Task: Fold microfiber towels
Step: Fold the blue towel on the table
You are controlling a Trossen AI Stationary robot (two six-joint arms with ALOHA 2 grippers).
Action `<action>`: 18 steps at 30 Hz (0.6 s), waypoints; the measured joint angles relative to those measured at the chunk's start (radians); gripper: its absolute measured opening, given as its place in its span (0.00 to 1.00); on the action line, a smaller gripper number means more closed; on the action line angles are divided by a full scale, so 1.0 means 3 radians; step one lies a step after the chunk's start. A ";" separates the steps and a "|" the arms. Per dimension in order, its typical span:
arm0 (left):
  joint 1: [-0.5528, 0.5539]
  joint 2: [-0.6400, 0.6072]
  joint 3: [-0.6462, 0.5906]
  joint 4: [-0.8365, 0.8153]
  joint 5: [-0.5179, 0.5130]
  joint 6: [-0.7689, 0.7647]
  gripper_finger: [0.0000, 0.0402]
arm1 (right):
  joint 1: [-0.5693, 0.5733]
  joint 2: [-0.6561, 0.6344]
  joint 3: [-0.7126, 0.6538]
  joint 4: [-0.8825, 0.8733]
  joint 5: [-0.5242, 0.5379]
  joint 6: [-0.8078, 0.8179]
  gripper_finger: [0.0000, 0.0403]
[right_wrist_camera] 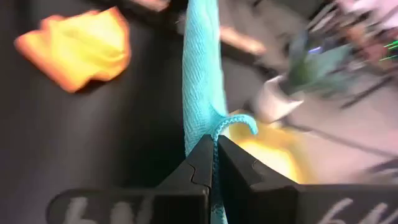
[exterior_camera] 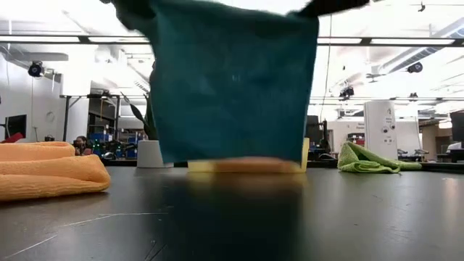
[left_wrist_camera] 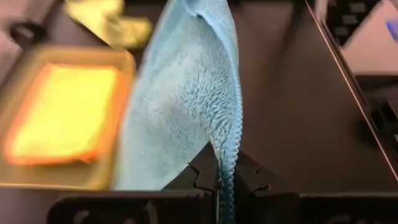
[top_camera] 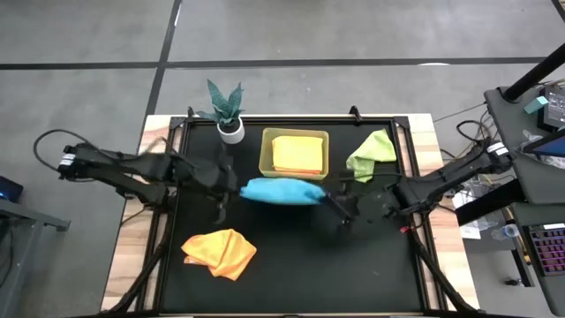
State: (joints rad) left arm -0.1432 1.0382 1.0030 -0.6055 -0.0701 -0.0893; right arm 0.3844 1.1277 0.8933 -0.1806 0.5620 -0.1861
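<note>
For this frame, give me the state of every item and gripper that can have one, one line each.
teal blue towel: held up off the table, stretched between both grippers, hanging as a sheet.
left gripper: shut on one edge of the towel.
right gripper: shut on the opposite edge.
orange-yellow towel: crumpled on the mat.
lime green towel: crumpled, unfolded.
bin: upright, holding a flat, folded orange-yellow towel.
potted plant: upright.
</note>
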 joint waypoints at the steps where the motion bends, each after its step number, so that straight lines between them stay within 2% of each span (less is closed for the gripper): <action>1: -0.0067 0.0059 -0.0095 0.0047 0.0005 -0.0057 0.00 | 0.0022 0.0023 -0.0072 0.0007 -0.0094 0.0100 0.02; 7: -0.0476 0.0554 -0.0538 0.0526 0.0262 -0.0474 0.00 | 0.0207 0.0241 -0.0447 0.0193 -0.0506 0.0803 0.02; 14: -0.0869 0.1196 -0.0552 0.0750 0.0482 -0.1118 0.00 | 0.0477 0.0606 -0.0462 0.0338 -0.0893 0.1281 0.02; 18: -0.0994 0.1512 -0.0551 0.1166 0.0768 -0.1175 0.00 | 0.0552 0.0842 -0.0432 0.0513 -0.1391 0.1523 0.02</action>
State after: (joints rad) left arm -0.4414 1.4920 0.8377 -0.2556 0.1604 -0.4417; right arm 0.5499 1.3802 0.7635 -0.0267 0.1446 0.2708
